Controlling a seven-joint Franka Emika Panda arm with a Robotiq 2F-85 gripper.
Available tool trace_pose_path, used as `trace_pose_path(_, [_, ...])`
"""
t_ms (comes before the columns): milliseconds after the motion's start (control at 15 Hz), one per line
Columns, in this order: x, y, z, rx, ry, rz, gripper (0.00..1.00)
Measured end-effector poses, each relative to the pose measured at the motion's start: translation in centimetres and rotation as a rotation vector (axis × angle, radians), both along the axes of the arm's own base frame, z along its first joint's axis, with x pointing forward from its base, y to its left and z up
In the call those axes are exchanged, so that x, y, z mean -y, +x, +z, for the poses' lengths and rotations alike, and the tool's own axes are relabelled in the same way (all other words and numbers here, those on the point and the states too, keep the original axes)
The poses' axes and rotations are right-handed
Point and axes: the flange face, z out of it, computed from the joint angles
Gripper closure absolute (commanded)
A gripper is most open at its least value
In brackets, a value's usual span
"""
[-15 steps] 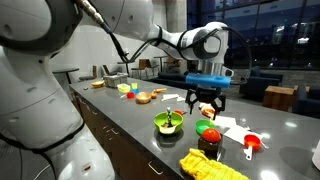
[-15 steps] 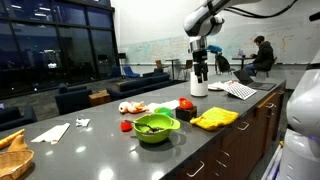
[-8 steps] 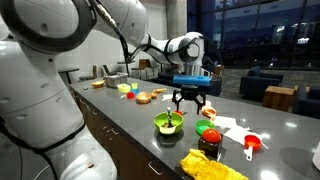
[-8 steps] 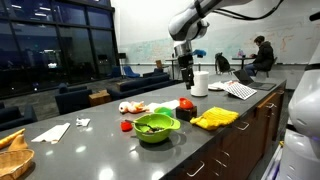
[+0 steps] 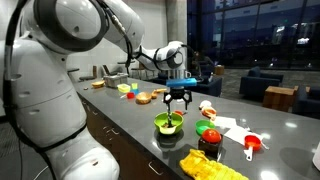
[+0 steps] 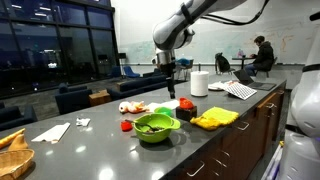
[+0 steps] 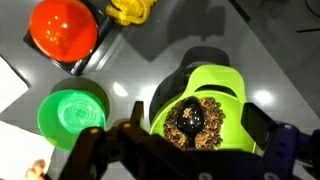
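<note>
green bowl (image 7: 228, 84) | upright on counter (image 7: 130, 55) | holds brown crumbs (image 7: 218, 122), perhaps a spoon (image 7: 190, 118)

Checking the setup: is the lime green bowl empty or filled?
Not empty. The wrist view shows brown grainy contents and a dark rounded object inside the lime green bowl.

The gripper (image 6: 169, 90) hangs above the green bowl (image 6: 155, 127) on the grey counter (image 6: 100, 150), a yellow cloth (image 6: 215, 118) nearby.

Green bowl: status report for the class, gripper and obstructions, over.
Gripper open, empty, above green bowl. Bowl holds brown bits, dark lump on top. Nothing between gripper and bowl.
</note>
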Motion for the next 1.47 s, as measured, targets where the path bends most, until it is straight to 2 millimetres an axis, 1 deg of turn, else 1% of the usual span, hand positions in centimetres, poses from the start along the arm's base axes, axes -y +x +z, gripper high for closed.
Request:
trace_pose_path(267, [-3.5, 1.8, -2.8, 0.062, 0.073, 0.136, 0.00])
trace_pose_path(533, [-6.4, 3.0, -5.4, 0.085, 0.138, 0.232, 0.00])
trace_pose_path(667, [-6.7, 3.0, -6.0, 0.076, 0.138, 0.236, 0.00])
trace_pose_path(1133, [-6.4, 3.1, -6.4, 0.069, 0.138, 0.229, 0.00])
trace_pose_path(1467, [-6.7, 3.4, -8.3, 0.043, 0.146, 0.227, 0.00])
